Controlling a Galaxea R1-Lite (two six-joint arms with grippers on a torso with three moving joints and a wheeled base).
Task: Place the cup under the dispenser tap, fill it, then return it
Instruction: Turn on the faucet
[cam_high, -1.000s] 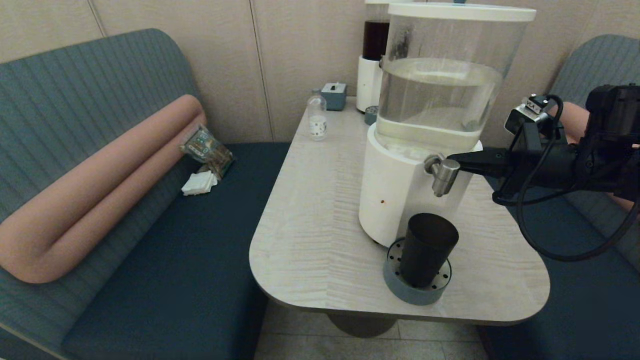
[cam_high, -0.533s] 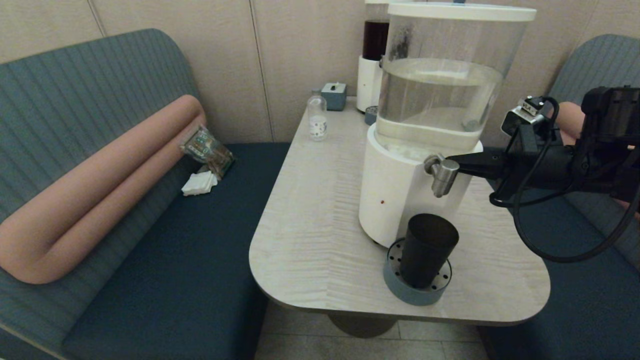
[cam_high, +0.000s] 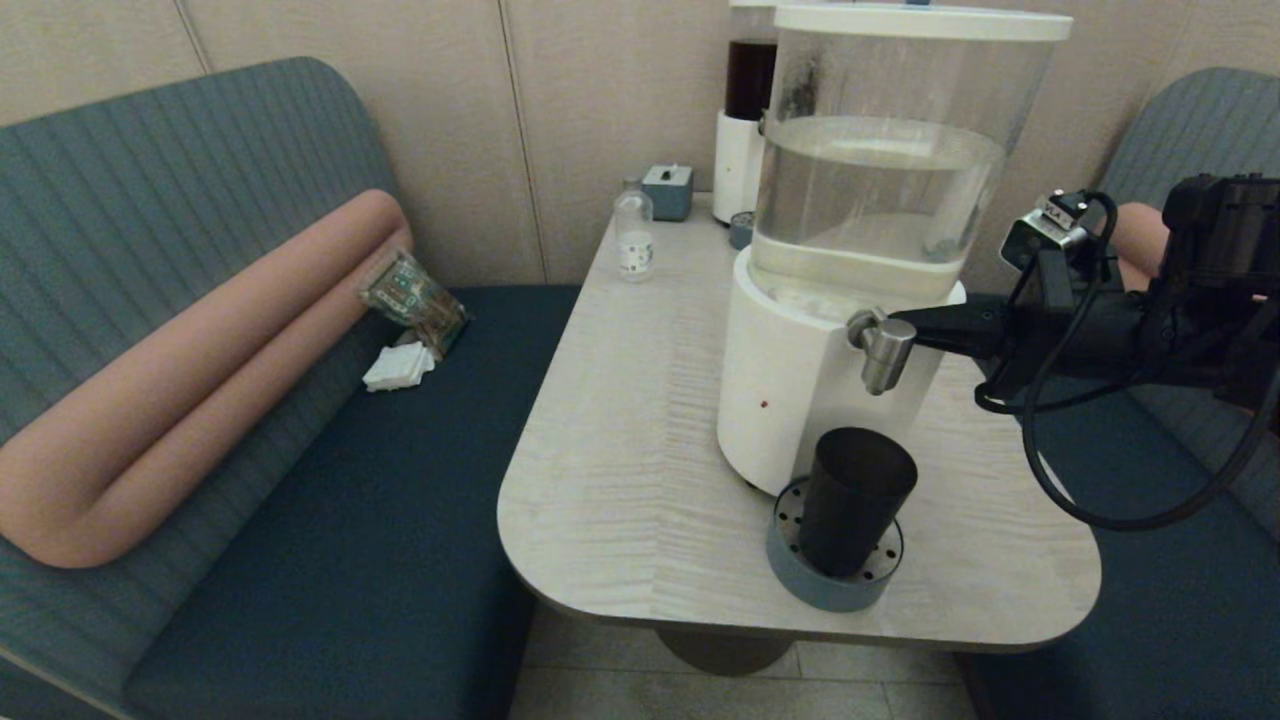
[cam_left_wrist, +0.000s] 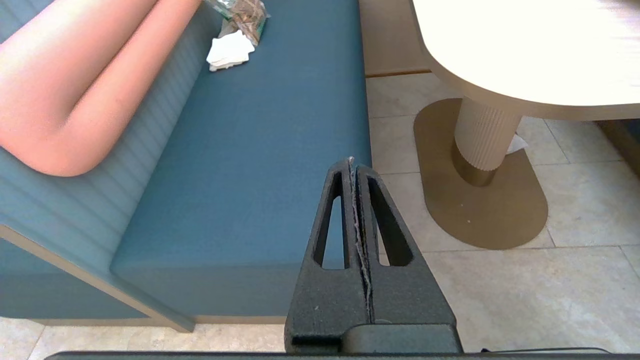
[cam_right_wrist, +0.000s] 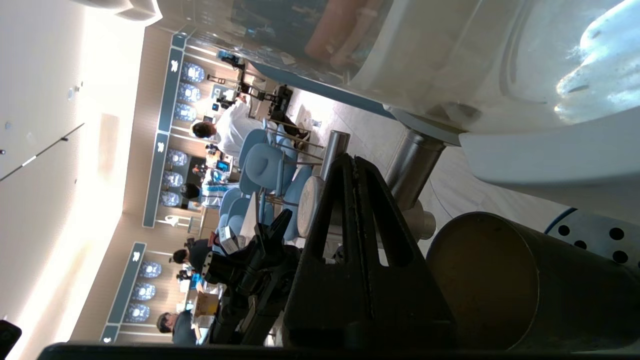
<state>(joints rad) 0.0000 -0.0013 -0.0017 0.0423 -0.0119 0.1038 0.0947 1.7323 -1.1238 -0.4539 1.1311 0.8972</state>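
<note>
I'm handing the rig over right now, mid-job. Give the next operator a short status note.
Right gripper: shut, tips against the dispenser tap.
Left gripper: shut, empty, parked low beside the bench, off the table.
Cup: upright on the blue perforated drip tray, below the tap.
Done: cup placed.
Left: open tap, fill (no stream visible), return cup.

Right claw (cam_high: 900, 322) closed, reaching sideways; left claw (cam_left_wrist: 353, 167) closed, parked low.

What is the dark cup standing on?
The cup stands on a round blue-grey drip tray with little holes, right below the dispenser tap. The tray's middle is hidden by the cup.
</note>
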